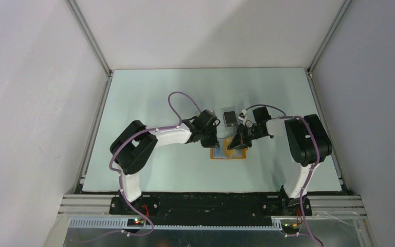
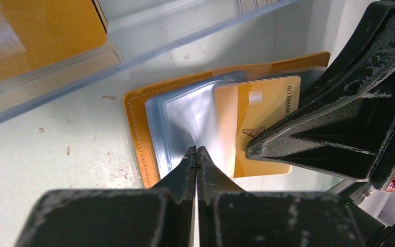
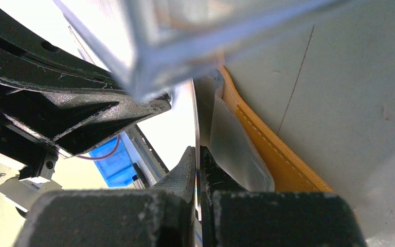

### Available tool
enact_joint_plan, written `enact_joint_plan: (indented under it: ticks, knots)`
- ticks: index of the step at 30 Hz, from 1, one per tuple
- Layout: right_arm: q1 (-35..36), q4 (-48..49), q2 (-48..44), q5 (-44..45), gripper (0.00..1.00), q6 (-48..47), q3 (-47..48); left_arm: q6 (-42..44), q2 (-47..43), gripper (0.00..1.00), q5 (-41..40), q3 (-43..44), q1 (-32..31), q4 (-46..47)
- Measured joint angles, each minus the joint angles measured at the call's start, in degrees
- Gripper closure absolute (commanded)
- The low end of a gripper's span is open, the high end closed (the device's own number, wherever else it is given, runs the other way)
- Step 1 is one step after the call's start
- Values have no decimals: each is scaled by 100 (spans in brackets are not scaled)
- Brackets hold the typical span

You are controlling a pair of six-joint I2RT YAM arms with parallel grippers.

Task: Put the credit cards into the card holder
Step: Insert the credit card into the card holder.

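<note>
Card holder (image 2: pixel 135 123): lies open and flat near the middle of the table, between the two grippers; orange cover with a stitched edge, inner face up.
Clear sleeves (image 2: pixel 185 110): stacked inside the card holder, glossy, corners rounded; one stands up from the cover in the right wrist view.
Gold card (image 2: pixel 267 108): over the sleeves on the card holder's inner face; a printed number runs along one long edge. Cannot tell whether any part sits inside a pocket.
Right gripper (image 2: pixel 254 148): fingers clamped on the gold card near its edge; in the right wrist view the card shows edge-on between the pads.
Left gripper (image 2: pixel 196 150): fingers pressed tight together, tips down at the clear sleeves beside the gold card. Cannot tell whether sleeve film is caught between them.
Clear case, orange centre (image 2: pixel 36 36): just beyond the card holder, resting on the table.
Clear case, dark centre (image 1: pixel 230 117): on the table past the grippers, apart from the card holder.
Table (image 1: pixel 149 103): pale, with small specks near the card holder.
</note>
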Motion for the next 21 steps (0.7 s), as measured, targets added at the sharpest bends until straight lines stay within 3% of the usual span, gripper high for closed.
enact_joint_plan:
  ticks: [21]
  knots:
    - [26, 457, -155, 90, 98, 254, -293, 0, 4, 100, -2, 11, 4, -20]
